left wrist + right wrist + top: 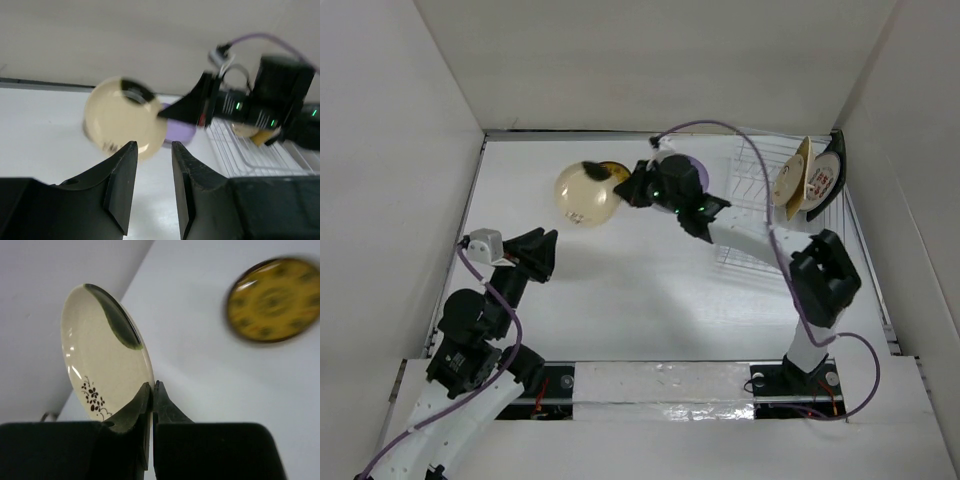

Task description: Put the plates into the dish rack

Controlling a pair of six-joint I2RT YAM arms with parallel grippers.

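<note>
Right wrist view: the right gripper (151, 390) is clenched on the rim of the cream speckled plate (102, 355), which is held on edge above the table.

From the top view, this plate hangs well to the left of the dish rack (750, 215), so the carry should run rightward, and the right arm is the one nearer the rack. A yellowish plate (790, 180) and a white plate with red marks (820, 182) stand at the rack's far right end, leaving free tines on its left. The lavender plate (180, 131) lies flat between the held plate and the rack, and the brown-and-yellow plate (275, 300) lies left of the rack too. The left gripper (154, 155), farthest from the rack, has its jaws apart on nothing.
</note>
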